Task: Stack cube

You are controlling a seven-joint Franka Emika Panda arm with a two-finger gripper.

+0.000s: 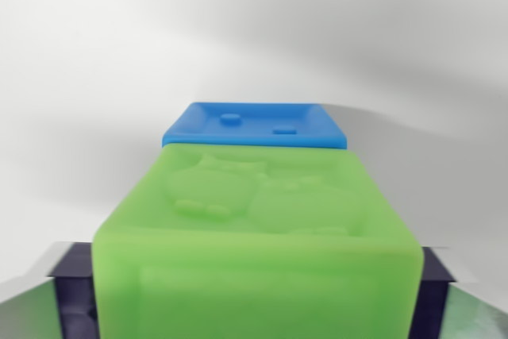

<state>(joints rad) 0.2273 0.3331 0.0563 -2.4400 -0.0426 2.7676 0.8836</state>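
Green cube (254,228) fills the near part of the wrist view, pinched btwn the gripper (254,291) fingers; dark pads (75,291) press its left & right sides, so the jaws are clamped on it. Blue cube (254,123) sits just beyond, on the white table (95,53), its raised-relief side showing. Green looks already over blue & resting on it, prob. about to be let go

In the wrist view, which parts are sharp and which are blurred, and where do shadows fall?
Wrist view: the green cube is soft and blurred up close; the blue cube behind it is sharper; soft grey shadows lie on the white surface around both.
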